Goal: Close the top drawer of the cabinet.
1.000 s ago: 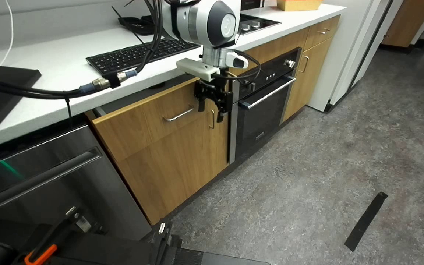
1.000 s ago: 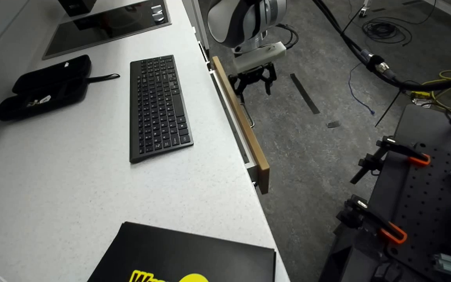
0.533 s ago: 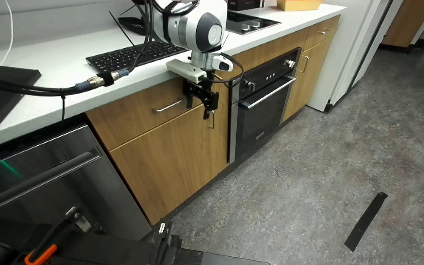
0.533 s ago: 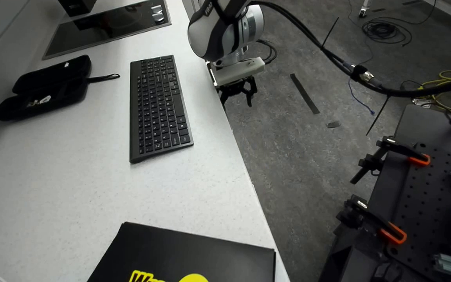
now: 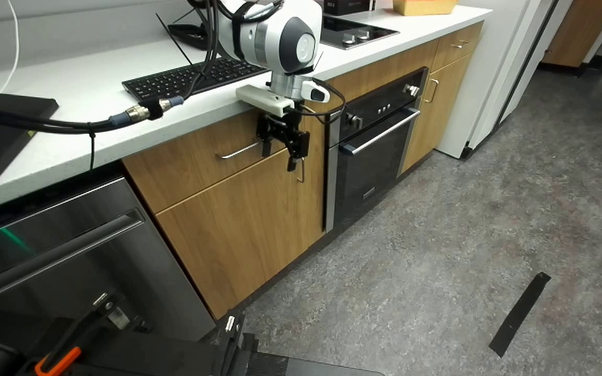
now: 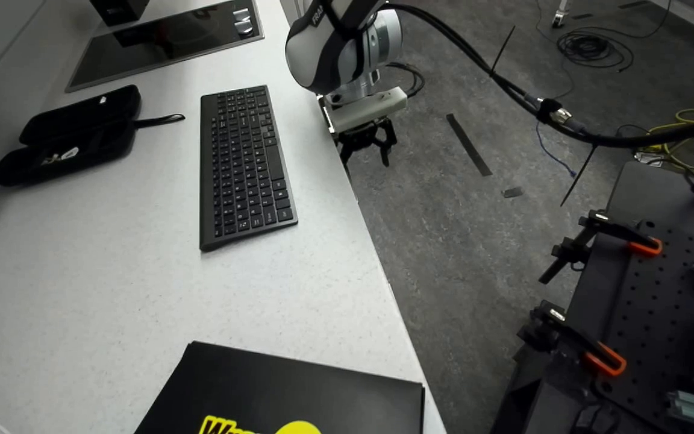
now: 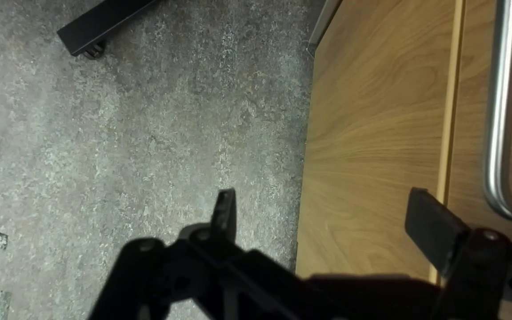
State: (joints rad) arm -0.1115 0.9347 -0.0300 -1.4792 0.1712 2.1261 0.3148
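The top drawer [image 5: 181, 169] has a light oak front and a silver bar handle [image 5: 238, 151]. It sits flush in the cabinet [image 5: 243, 224], with no inside showing. In the wrist view its front [image 7: 474, 102] and handle [image 7: 500, 111] stand at the right, above the cabinet door [image 7: 371, 146]. In an exterior view the countertop hides the drawer. My gripper [image 5: 280, 156] is open and empty, pointing down at the far end of the drawer front, close against it; I cannot tell whether it touches. It also shows in an exterior view [image 6: 365, 158] and the wrist view [image 7: 322, 195].
A white countertop [image 6: 323, 289] overhangs the drawer and carries a black keyboard [image 6: 247, 166] and a black box [image 6: 299, 392]. A black oven [image 5: 379, 141] stands beyond the drawer, a steel appliance [image 5: 71, 250] on its near side. A black table with clamps [image 6: 642, 301] stands opposite.
The top drawer was pulled partly out a second ago and slid in flush by half a second ago, as the open gripper moved toward the cabinet. Since then the arm has barely moved.
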